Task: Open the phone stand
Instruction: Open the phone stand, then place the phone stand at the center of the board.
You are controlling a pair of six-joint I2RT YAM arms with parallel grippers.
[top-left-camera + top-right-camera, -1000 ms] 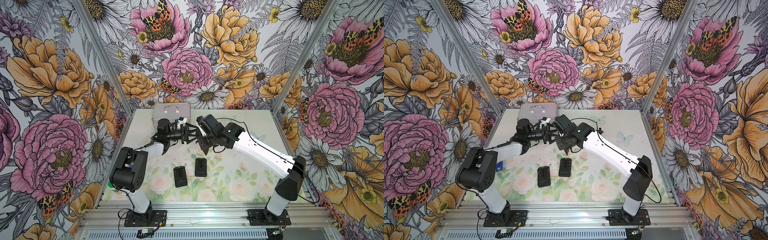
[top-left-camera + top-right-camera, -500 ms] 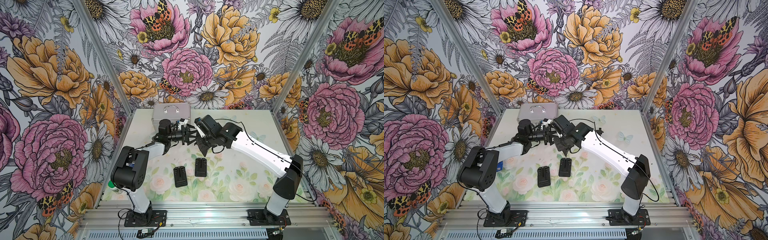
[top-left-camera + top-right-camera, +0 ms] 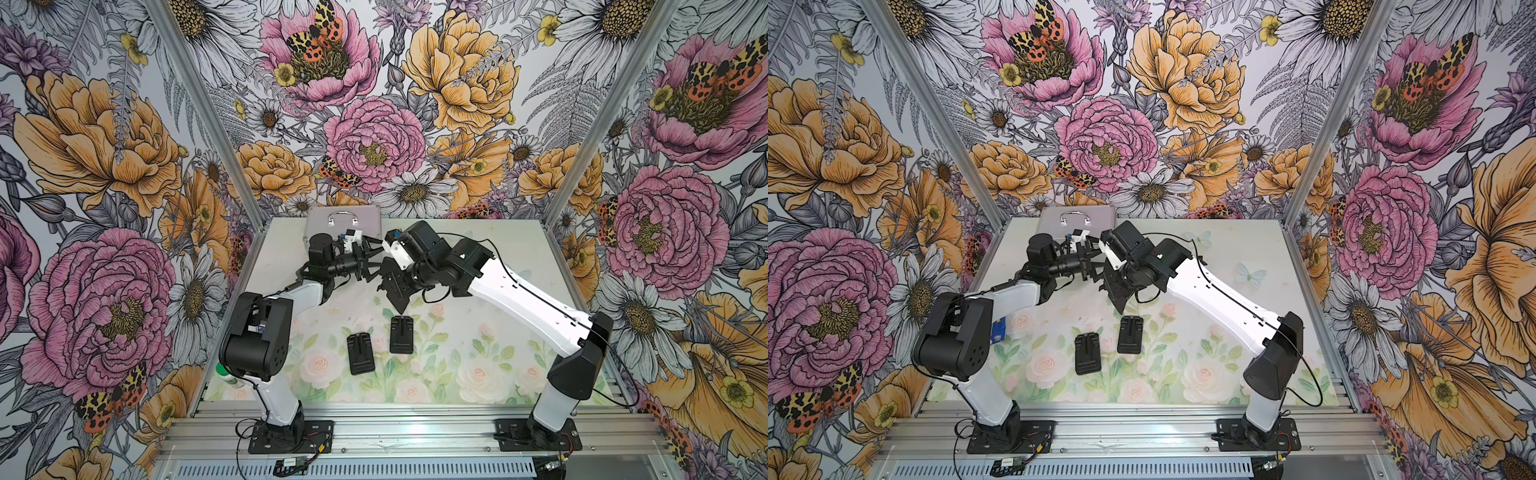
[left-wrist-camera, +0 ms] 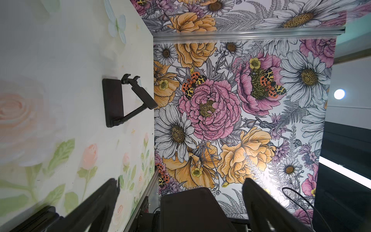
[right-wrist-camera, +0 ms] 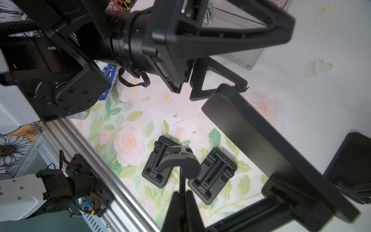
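Phone stand (image 5: 251, 136) of black hinged plastic may slip: only the closed right gripper (image 5: 182, 194) pinches its thin leg (image 5: 176, 158) (left gripper (image 4: 180, 181) gapes, empty).

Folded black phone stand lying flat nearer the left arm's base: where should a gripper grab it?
Probably from straight above, jaws closing on its two long side edges near the middle. The folded black plastic phone stand lies flat, longer than wide, and a gap to the second folded black stand leaves room for a jaw.
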